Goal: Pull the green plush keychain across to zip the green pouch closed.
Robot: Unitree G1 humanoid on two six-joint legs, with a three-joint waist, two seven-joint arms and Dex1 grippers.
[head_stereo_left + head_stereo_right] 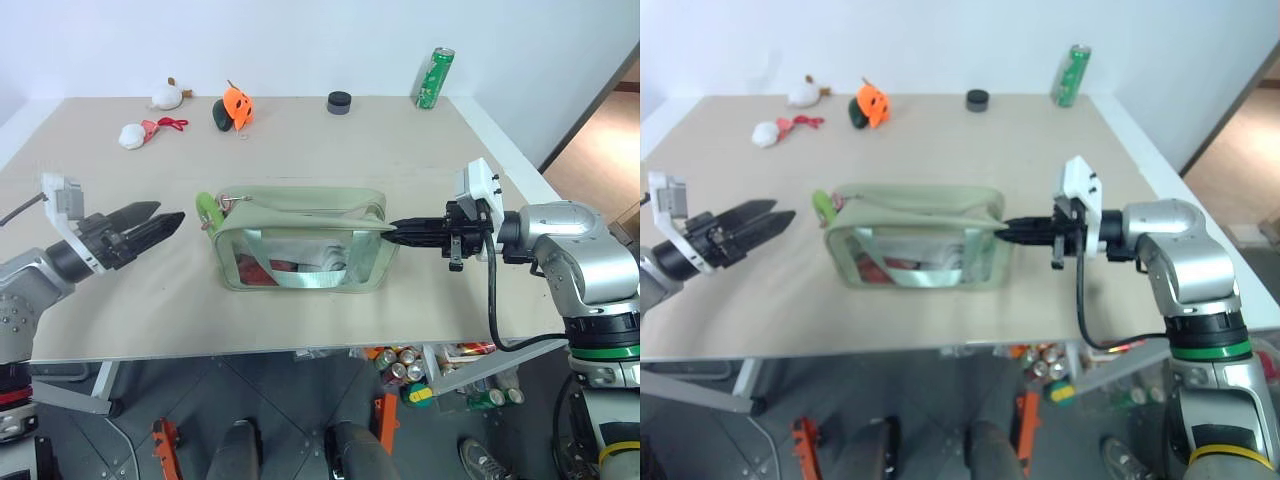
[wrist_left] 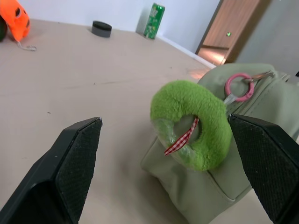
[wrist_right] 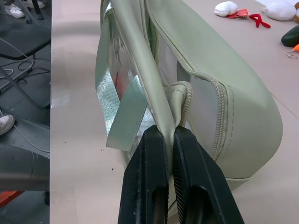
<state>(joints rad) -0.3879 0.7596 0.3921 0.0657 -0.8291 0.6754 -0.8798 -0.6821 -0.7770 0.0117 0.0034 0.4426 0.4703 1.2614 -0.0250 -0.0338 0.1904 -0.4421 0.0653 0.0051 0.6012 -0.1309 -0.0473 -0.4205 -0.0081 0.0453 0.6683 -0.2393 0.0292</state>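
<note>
While the green pouch (image 1: 300,240) stands upright near the middle of the table (image 1: 330,150), its zipper runs along the top and the green plush keychain (image 1: 208,211) hangs at the end nearer the left gripper (image 1: 160,220). The right gripper (image 1: 400,232) has its fingers pressed together on the top edge beside the zipper at the opposite end of the pouch, pinching the fabric there. The left gripper's fingers are spread wide; it hovers beside the keychain, apart from it, and the wrist view shows the plush ring sitting between the two pads (image 2: 81,154). The keychain looks light, soft and squashy, so a pinch across its plump ring should hold, though it may compress and slip. Its pink ring (image 2: 239,86) links it to the zipper pull. The pouch is limp fabric with a clear window and will likely buckle unless the far end stays anchored during the pull.
</note>
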